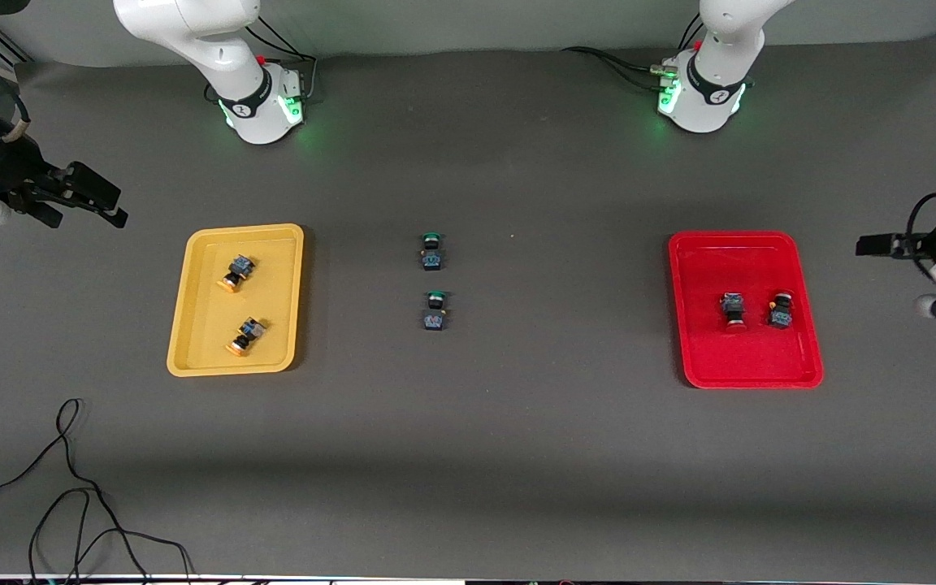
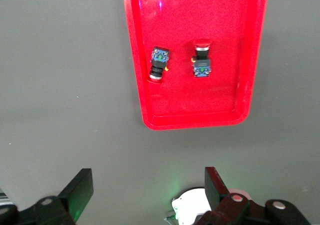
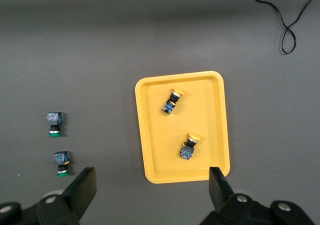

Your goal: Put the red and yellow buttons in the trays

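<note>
Dark grey table (image 1: pixel 468 455): yellow tray (image 1: pixel 192 325) holds two yellow buttons (image 1: pixel 237 271); red tray (image 1: pixel 695 325) holds two red buttons (image 1: pixel 733 311). Green-capped switches (image 1: pixel 432 251) between trays. Left gripper (image 2: pixel 145 195) and right gripper (image 3: pixel 150 195) both wide, empty, at table ends. Right wrist view shows cable loop (image 3: pixel 287 30).

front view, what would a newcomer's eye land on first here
Two bright trays on the dark table: the yellow tray toward the right arm's end holds two yellow-capped buttons, and the red tray toward the left arm's end holds two red-capped buttons. Between the trays, two green-capped switches sit on the bare table. The left gripper and right gripper are open, each at its own table end.
</note>
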Controlling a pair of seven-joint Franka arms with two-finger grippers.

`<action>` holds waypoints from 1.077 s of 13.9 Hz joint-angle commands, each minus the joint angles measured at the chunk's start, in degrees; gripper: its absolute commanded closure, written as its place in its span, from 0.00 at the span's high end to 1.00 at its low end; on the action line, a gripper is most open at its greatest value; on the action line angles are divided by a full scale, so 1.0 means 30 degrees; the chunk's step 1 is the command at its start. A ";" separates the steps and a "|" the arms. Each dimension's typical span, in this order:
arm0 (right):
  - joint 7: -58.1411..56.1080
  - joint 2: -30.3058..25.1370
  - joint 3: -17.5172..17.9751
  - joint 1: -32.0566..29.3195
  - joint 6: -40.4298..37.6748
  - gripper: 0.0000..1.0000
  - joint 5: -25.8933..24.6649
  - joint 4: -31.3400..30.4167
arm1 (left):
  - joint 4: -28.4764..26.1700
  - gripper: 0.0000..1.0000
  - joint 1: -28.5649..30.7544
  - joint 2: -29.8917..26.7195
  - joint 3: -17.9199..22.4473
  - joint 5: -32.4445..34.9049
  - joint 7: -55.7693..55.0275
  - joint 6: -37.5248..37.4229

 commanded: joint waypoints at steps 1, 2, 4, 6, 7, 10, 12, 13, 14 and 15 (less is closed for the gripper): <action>-0.0362 -0.0315 0.0202 -0.0303 -0.0899 1.00 -0.0404 0.0142 | -0.0423 0.99 -0.0627 -0.2145 0.0294 -0.1061 0.0417 -0.0410; -0.0362 -0.0316 0.0202 -0.0303 -0.1631 1.00 -0.0404 0.0375 | -0.0716 0.99 -0.1734 -0.2935 0.1283 -0.1298 0.0417 -0.0381; -0.0391 -0.0141 0.0202 -0.0332 -0.1638 1.00 -0.0404 0.0639 | -0.1507 0.99 -0.5099 -0.4168 0.4179 -0.1941 0.0388 0.0085; -0.0420 0.0006 0.0202 -0.0361 -0.1638 1.00 -0.0433 0.0699 | -0.1977 0.99 -0.7620 -0.4815 0.6494 -0.2382 0.0359 0.0466; -0.0391 0.0035 0.0202 -0.0361 -0.1638 1.00 -0.0462 0.0815 | -0.1979 0.99 -0.9287 -0.4876 0.7987 -0.2384 0.0156 0.0643; -0.0362 0.0414 0.0231 -0.0332 -0.1638 1.00 -0.0814 0.1107 | -0.1949 0.99 -1.2492 -0.4847 1.0576 -0.2384 -0.0719 0.1227; -0.0391 0.0504 0.0231 -0.0332 -0.1668 1.00 -0.0843 0.1139 | -0.1949 0.99 -1.2729 -0.4672 1.0521 -0.2384 -0.2213 0.2047; -0.0449 0.0475 0.0231 -0.0303 -0.1668 1.00 -0.0843 0.1168 | -0.1920 0.99 -1.2818 -0.4584 1.0521 -0.2413 -0.2306 0.2138; -0.0449 0.0504 0.0202 -0.0332 -0.1668 1.00 -0.0814 0.1197 | -0.1891 0.99 -1.2790 -0.4554 1.0521 -0.2500 -0.2307 0.2138; -0.0449 0.0504 0.0202 -0.0332 -0.1610 1.00 -0.0814 0.1197 | -0.1862 0.99 -1.2732 -0.4554 1.0521 -0.2791 -0.2307 0.2109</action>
